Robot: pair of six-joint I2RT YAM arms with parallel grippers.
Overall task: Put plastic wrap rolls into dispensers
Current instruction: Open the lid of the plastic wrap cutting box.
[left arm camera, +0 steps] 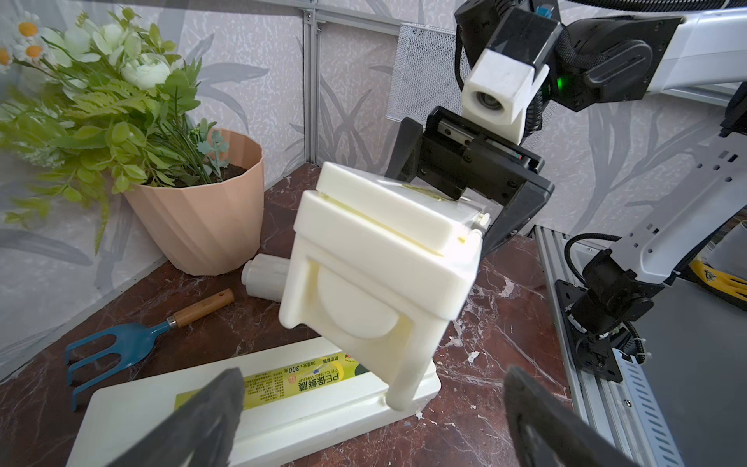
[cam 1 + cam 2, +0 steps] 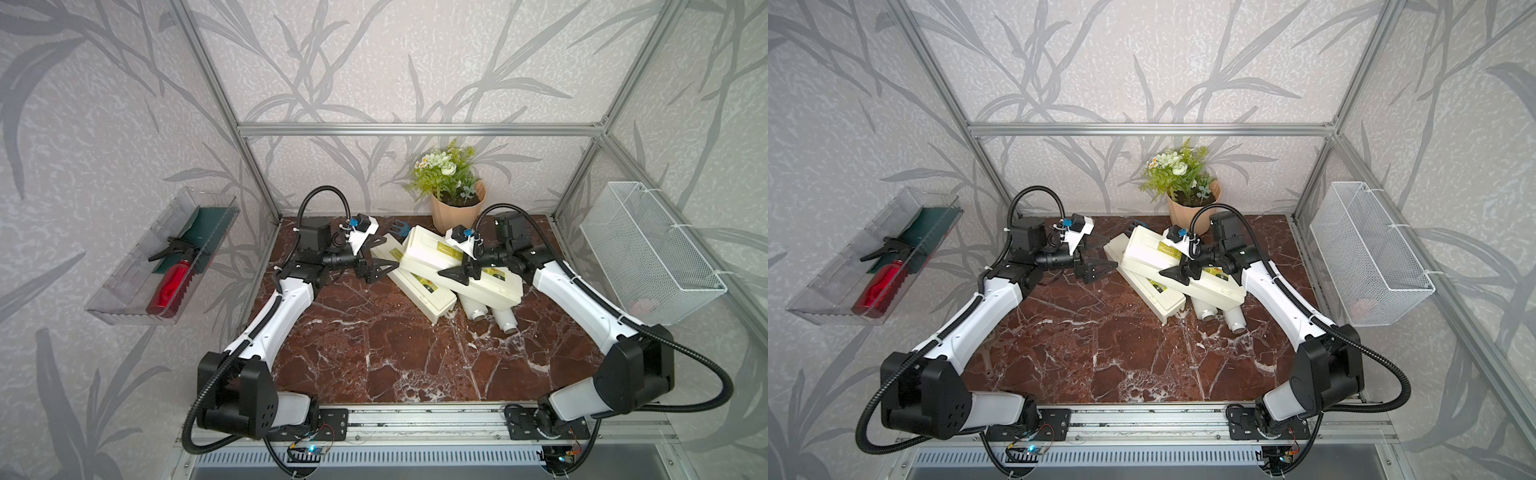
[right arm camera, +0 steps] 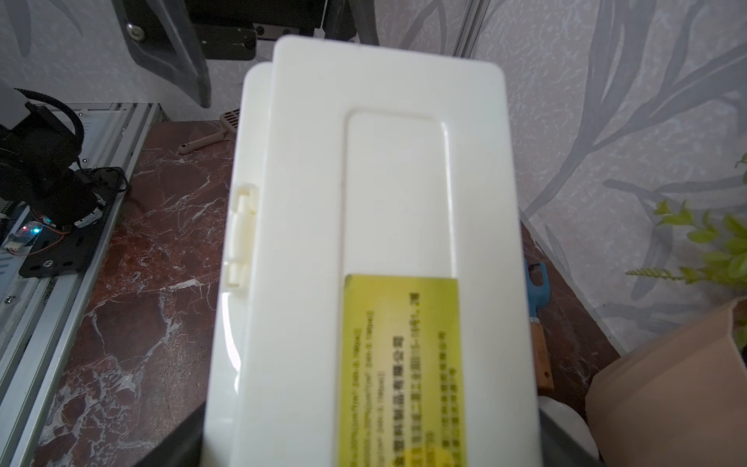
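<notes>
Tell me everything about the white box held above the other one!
The upper dispenser is a long cream-white plastic box, lid shut, with a yellow-green label. It is held slanted in the air above the lower dispenser and two plastic wrap rolls. The right gripper straddles its middle, jaws against both sides.

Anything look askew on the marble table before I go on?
Yes: the two cream-white rectangular plastic dispensers are crosswise, one held above the other. The upper dispenser is tilted in the air above the lower dispenser, clasped by the right gripper, and both slim white plastic wrap rolls lie beneath it, only their ends showing.
</notes>
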